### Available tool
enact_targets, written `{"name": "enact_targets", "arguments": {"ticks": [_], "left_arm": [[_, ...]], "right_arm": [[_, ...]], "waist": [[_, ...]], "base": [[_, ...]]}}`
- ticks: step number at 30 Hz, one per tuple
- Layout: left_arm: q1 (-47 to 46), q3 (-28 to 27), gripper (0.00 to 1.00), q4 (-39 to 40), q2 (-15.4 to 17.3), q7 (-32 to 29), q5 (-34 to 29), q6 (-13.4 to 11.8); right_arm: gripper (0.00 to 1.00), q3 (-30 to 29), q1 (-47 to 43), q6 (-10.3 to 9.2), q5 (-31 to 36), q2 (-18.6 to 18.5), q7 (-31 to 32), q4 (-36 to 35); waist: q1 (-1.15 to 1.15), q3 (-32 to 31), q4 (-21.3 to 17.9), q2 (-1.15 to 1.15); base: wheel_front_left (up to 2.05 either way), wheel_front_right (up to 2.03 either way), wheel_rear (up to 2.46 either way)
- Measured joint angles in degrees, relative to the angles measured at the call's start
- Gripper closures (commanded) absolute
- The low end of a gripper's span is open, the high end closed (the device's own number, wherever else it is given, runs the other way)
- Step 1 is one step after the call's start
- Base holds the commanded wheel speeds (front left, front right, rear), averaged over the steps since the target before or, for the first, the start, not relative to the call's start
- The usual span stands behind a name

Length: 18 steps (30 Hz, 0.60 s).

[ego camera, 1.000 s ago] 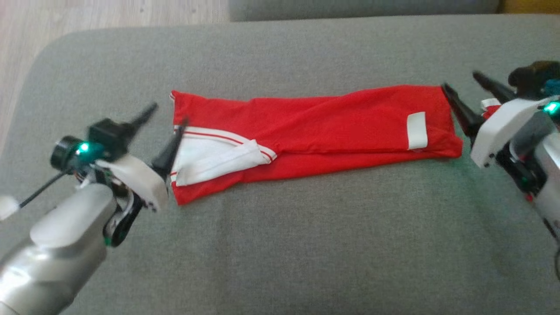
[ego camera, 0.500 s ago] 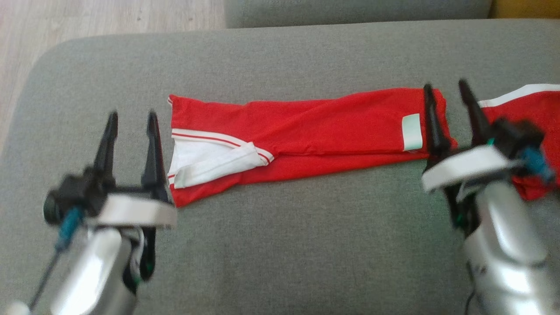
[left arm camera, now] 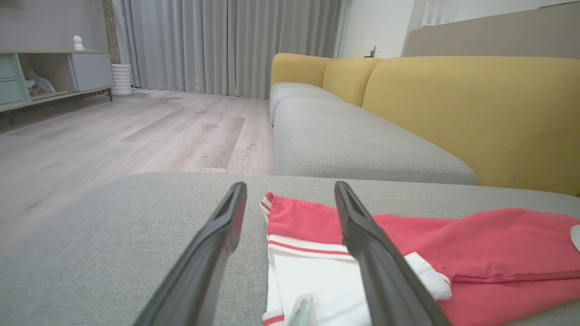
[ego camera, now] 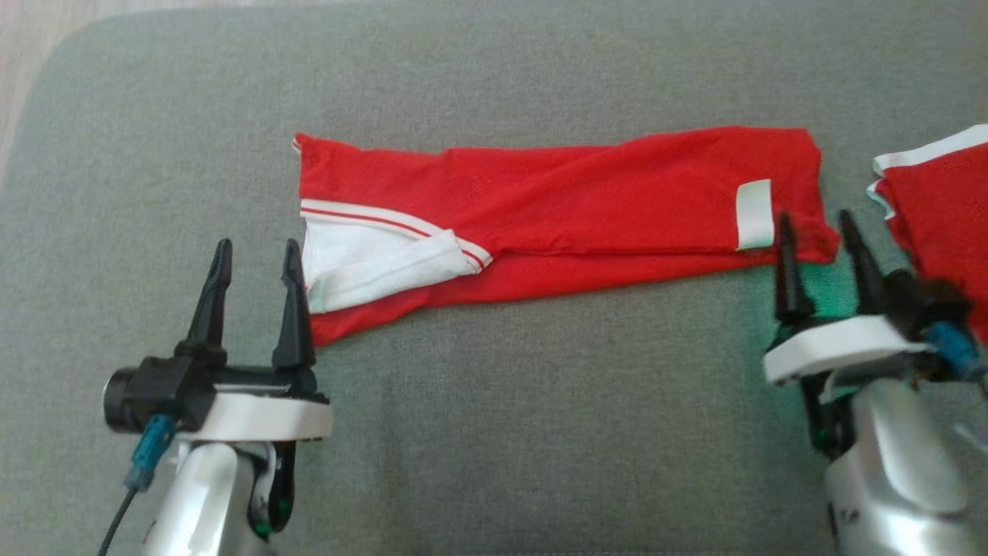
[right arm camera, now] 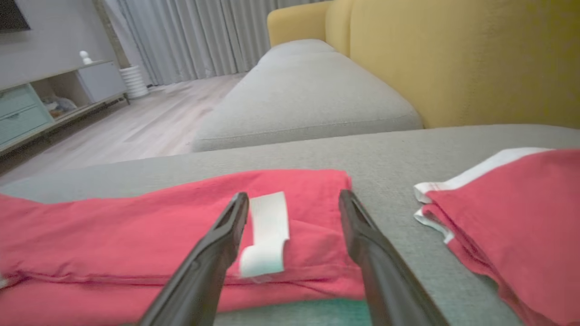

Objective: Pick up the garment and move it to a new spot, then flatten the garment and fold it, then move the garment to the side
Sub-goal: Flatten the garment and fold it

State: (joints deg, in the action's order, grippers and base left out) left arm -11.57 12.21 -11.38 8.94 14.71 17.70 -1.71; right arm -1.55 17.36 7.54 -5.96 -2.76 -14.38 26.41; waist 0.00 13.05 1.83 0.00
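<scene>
since a second ago both arms have turned from pointing inward at the garment's ends to pointing straight up the head view, and both have drawn back toward the near edge. beyond the work lie a pale wood floor [left arm camera: 136, 136], grey curtains [left arm camera: 226, 45], a yellow sofa back [left arm camera: 476, 113] and a low cabinet [left arm camera: 90, 70]. the grey seat cushion [ego camera: 494, 440] carries everything. the garment [ego camera: 587, 208] lies on it folded into a long red band, with a white sleeve [ego camera: 370, 266] at its left end and a white label [ego camera: 754, 215] near its right. a plain red white-edged cloth [ego camera: 942, 201] lies near that right end, apart from it. the left gripper [ego camera: 257, 245] has its fingers spread and empty, one over the sleeve's edge. the right gripper [ego camera: 816, 218], likewise spread and empty, is at the garment's near right corner.
</scene>
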Motion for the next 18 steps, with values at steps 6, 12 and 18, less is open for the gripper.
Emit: {"name": "enact_targets", "arguments": {"ticks": [6, 12, 18], "left_arm": [[-3.1, -3.0, 0.00, -1.4, -3.1, 0.0, -3.1, 3.9], [-3.8, -4.8, 0.00, -2.8, -4.5, 0.0, -4.4, 5.8], [-4.6, -5.3, 0.00, -3.6, -4.8, 0.0, -6.5, 6.9]], "right_arm": [[0.00, -10.0, 8.7, 0.00, 1.2, 0.0, 0.3, 12.4], [0.00, -12.3, 13.0, 0.00, 1.4, -0.1, 0.2, 21.9], [1.00, -10.6, 17.4, 0.00, 0.4, -1.1, -0.4, 28.1]], "waist": [[0.01, 3.2, 1.3, 0.00], [0.00, 5.3, 2.3, 0.00], [0.00, 5.5, 2.2, 0.00]], "base": [[0.00, 0.00, 0.00], [0.00, 0.00, 0.00], [0.00, 0.00, 0.00]]}}
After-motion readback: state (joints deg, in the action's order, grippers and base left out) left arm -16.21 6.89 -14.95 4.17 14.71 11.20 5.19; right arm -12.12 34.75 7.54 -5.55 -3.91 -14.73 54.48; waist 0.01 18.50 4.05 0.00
